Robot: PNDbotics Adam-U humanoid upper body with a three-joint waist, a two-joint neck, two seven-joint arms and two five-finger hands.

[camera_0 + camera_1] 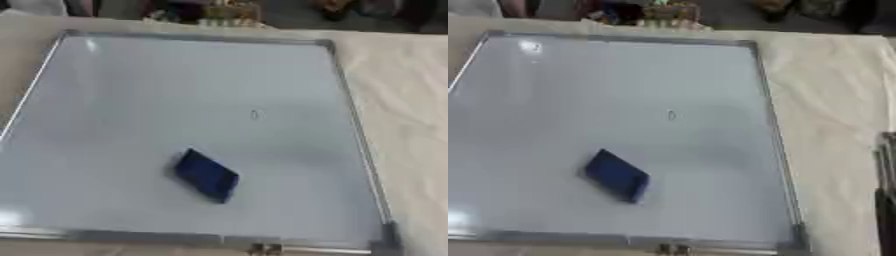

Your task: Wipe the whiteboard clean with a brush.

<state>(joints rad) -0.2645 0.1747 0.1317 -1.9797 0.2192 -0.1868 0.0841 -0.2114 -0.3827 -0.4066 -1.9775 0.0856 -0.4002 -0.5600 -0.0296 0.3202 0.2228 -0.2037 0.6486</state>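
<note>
The brush [206,175], a dark blue block eraser, lies flat on the whiteboard [131,100], toward the board's near edge and slightly nearer its right side. Its long axis runs diagonally, from far-left to near-right. A small dark mark [255,115] sits on the board surface beyond the brush, toward the far-right, well apart from it. The board rests on a cloth-covered worktop [833,100].

Neither hand appears clearly in either view, so you cannot tell how far open they are or which is nearer. Judged by position alone, expect to reach inward from the near edge and turn your wrist to match the diagonal.
</note>
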